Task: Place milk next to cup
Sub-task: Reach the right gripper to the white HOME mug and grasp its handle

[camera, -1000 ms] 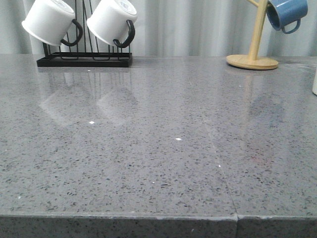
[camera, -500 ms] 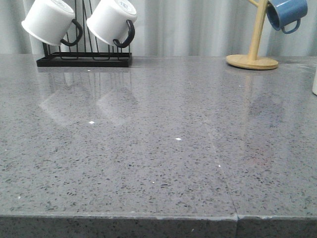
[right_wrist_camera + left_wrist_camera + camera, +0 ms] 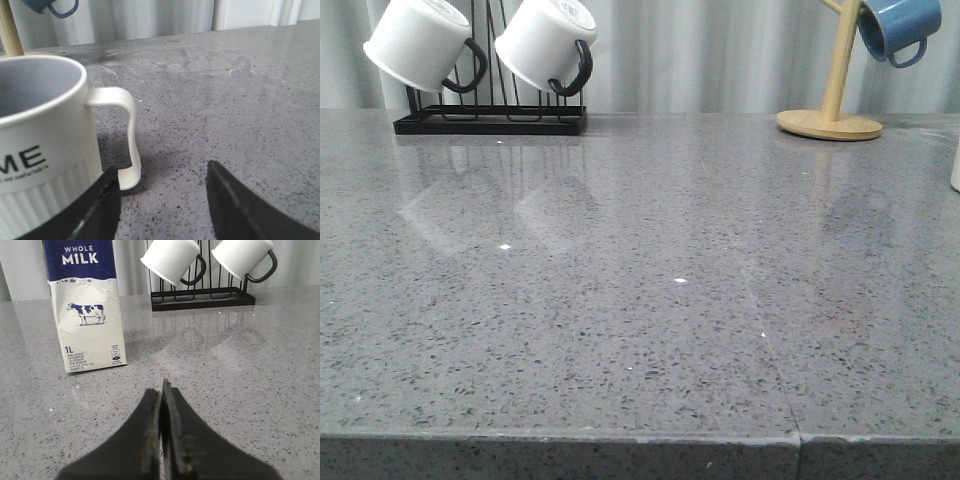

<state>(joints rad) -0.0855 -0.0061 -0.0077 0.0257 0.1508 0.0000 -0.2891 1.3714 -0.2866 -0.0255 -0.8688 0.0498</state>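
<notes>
Low front camera; close wrist cameras; shared mug rack [image 3: 490, 120].

We see a speckled grey counter [image 3: 650, 300], a milk carton [image 3: 85, 305] with a navy top, white lettering and a blue cow on cream. Our cup [image 3: 45, 150] is white, black-lettered and ribbed; a blue mug [image 3: 898, 25] hangs on pale wood.

Only the fingers of the two grippers are seen, in the wrist views; no part of the arms is shown in the front view. The left gripper [image 3: 163, 390] is made up of two matte black fingers [image 3: 147, 440] tapering to thin tips, with yellowish specks along their inner edges. The right gripper [image 3: 162, 175] is formed by two black fingers [image 3: 235, 205] with jagged, stepped outer edges and a dull sheen.
</notes>
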